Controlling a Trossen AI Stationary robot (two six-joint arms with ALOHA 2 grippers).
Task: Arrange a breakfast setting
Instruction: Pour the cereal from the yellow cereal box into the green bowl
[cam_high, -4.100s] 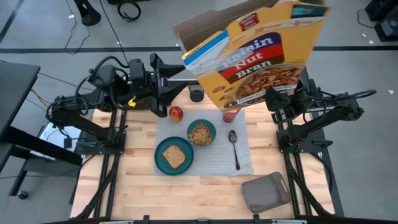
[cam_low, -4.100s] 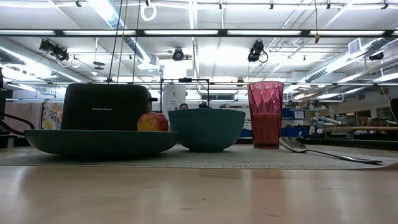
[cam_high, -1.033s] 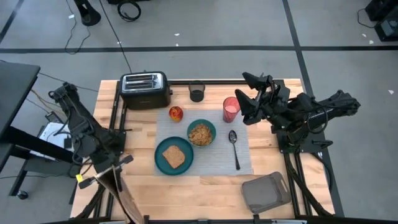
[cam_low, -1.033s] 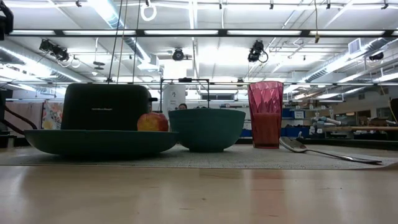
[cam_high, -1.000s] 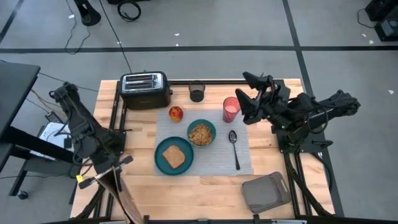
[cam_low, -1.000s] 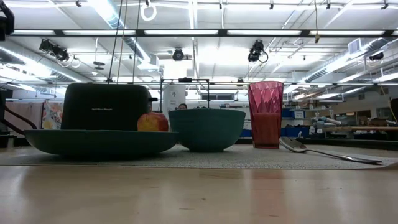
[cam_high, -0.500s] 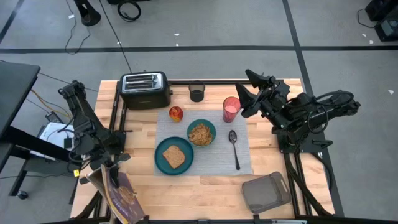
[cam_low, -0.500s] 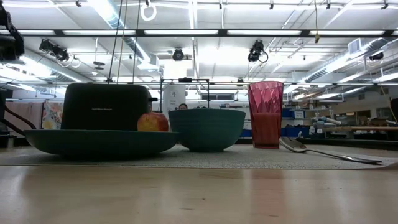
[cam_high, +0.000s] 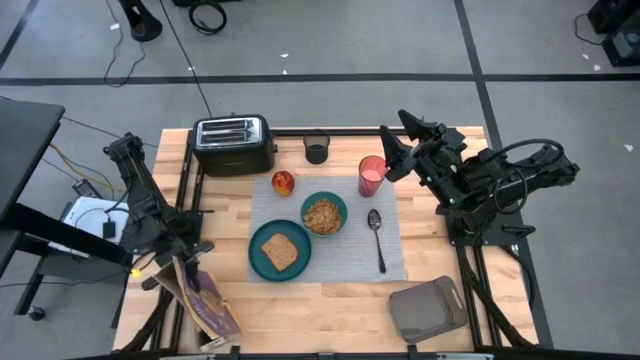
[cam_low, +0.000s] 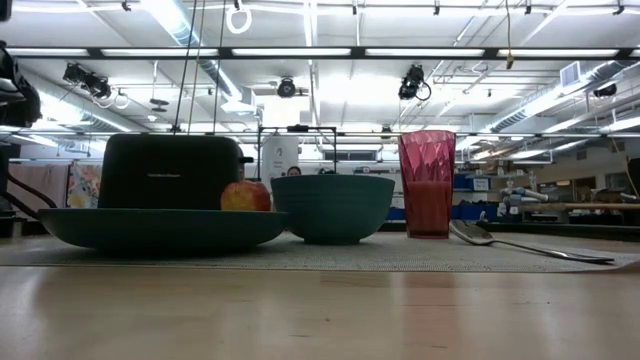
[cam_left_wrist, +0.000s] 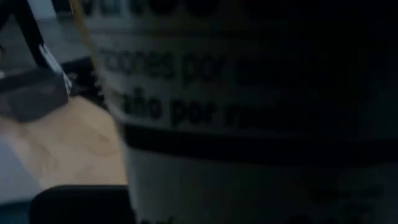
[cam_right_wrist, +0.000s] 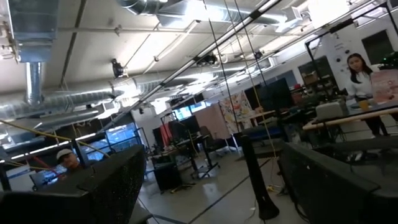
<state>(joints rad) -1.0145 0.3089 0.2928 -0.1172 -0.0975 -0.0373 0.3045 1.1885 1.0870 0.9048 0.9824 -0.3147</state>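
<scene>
The grey placemat (cam_high: 390, 255) holds the teal plate (cam_high: 255, 258) with the toast slice (cam_high: 279, 251), the teal bowl (cam_high: 340, 205) of brown cereal (cam_high: 322, 215), the pink-red cup (cam_high: 372, 176), the metal spoon (cam_high: 378, 238) and the apple (cam_high: 283, 182). All rest on the mat. My left gripper (cam_high: 168, 268) is at the table's near left corner, shut on a cereal box (cam_high: 205, 305). My right gripper (cam_high: 396, 148) is open and empty, raised just right of and beyond the cup, tipped upward. My left gripper holds the cereal box by its upper end (cam_high: 175, 278), coming from the table's left side. The box slants down toward the near edge, printed face up. Its printed side (cam_left_wrist: 249, 93) fills the wrist view and hides the place of contact.
The black-and-chrome toaster (cam_high: 232, 143) stands at the far left, a small black cup (cam_high: 316, 150) beside it. The grey square tray (cam_high: 428, 310) lies at the near right corner. Bare wood shows in front of the mat.
My left gripper has carried the cereal box at the near left corner, and the box has turned and tipped lower. My right gripper has drawn a little toward the far edge and closer to the cup.
</scene>
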